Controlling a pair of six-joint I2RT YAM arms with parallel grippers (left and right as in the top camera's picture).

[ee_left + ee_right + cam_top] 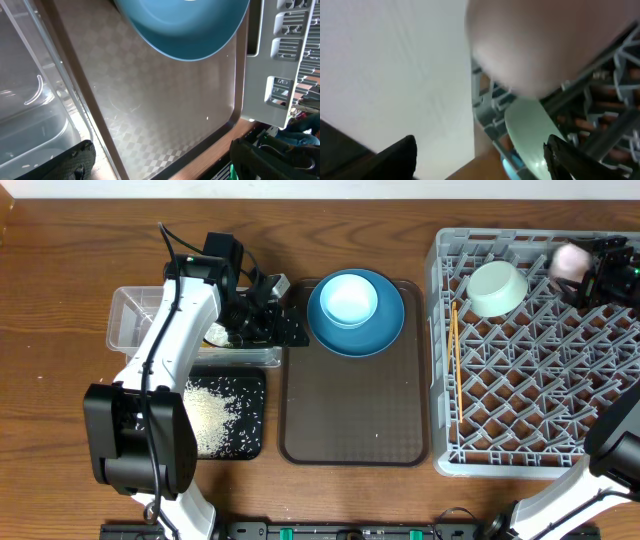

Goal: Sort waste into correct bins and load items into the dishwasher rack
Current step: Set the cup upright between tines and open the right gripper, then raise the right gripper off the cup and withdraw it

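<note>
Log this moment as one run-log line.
left gripper open, empty, by clear tub | right gripper at pink cup over rack, grip unclear | mint bowl, chopsticks in rack | blue plate-bowl on brown tray

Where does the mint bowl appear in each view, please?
Overhead: bowl in the upper-left corner of the rack.
Left wrist: not in view.
Right wrist: lower centre, under the blurred pink cup.
Shared landmark: the grey rack, in all three views.
</note>
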